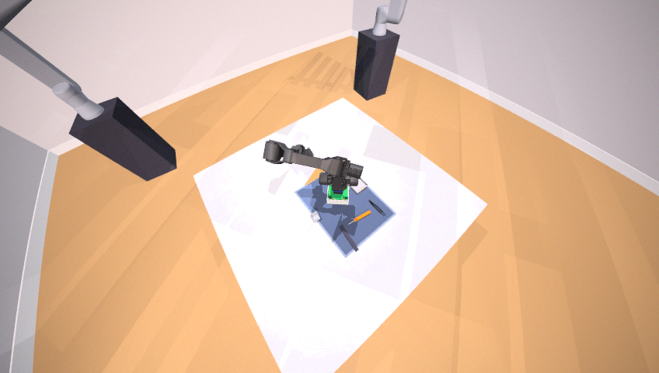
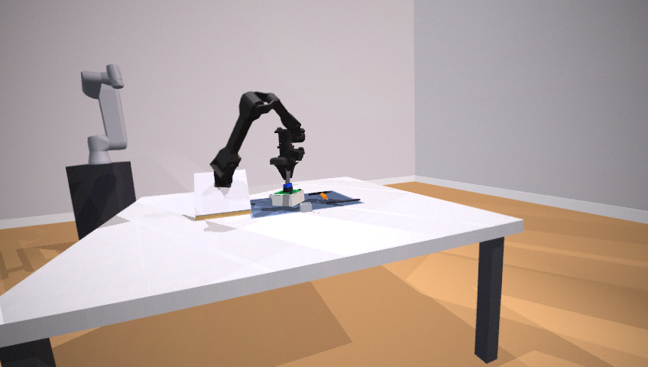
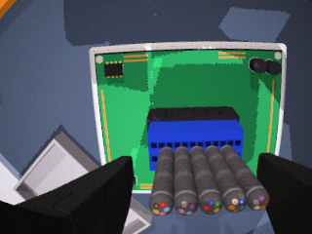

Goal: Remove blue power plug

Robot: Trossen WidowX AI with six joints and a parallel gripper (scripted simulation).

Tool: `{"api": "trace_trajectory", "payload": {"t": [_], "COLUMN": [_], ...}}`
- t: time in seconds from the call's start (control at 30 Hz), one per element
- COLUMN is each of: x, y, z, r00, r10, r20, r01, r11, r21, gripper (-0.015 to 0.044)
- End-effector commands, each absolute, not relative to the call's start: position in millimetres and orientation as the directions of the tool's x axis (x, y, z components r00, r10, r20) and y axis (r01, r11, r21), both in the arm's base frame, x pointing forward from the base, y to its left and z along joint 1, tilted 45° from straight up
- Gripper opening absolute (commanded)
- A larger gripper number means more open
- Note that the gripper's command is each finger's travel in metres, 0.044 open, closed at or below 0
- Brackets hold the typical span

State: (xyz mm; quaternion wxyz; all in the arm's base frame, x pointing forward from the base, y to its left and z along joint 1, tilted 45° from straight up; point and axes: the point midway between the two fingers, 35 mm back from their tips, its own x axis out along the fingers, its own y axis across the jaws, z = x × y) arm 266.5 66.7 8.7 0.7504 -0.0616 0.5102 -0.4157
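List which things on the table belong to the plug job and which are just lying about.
For the job:
- blue power plug
- black socket
- circuit board
- grey tray

Lying about:
- orange-handled tool
- slim black tool
- dark strip
- small pale block

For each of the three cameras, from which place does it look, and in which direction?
Top: high above the table, looking steeply down; the arm shows from above.
Exterior: beside the table, looking across it; the whole arm shows.
Wrist: on the arm near the gripper, looking down at the circuit board; both fingers show.
Top and exterior share arm and table.
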Motion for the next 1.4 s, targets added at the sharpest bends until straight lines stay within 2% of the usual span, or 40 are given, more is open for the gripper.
{"api": "trace_trajectory", "payload": {"t": [0.0,0.07,0.4,0.87,1.13,1.37], "x": [267,267,267,266,268,261], "y": [63,63,63,70,83,75], "z": [6,6,6,12,17,25], "r00": [0.135,0.135,0.135,0.134,0.084,0.171], "r10": [-0.691,-0.691,-0.691,-0.693,-0.746,-0.647], "r20": [-0.71,-0.71,-0.71,-0.709,-0.661,-0.743], "r01": [0.556,0.556,0.556,0.557,0.566,0.546], "r11": [0.646,0.646,0.646,0.644,0.582,0.69], "r21": [-0.523,-0.523,-0.523,-0.525,-0.584,-0.475], "gripper": [0.0249,0.0249,0.0,0.0,0.0,0.0]}}
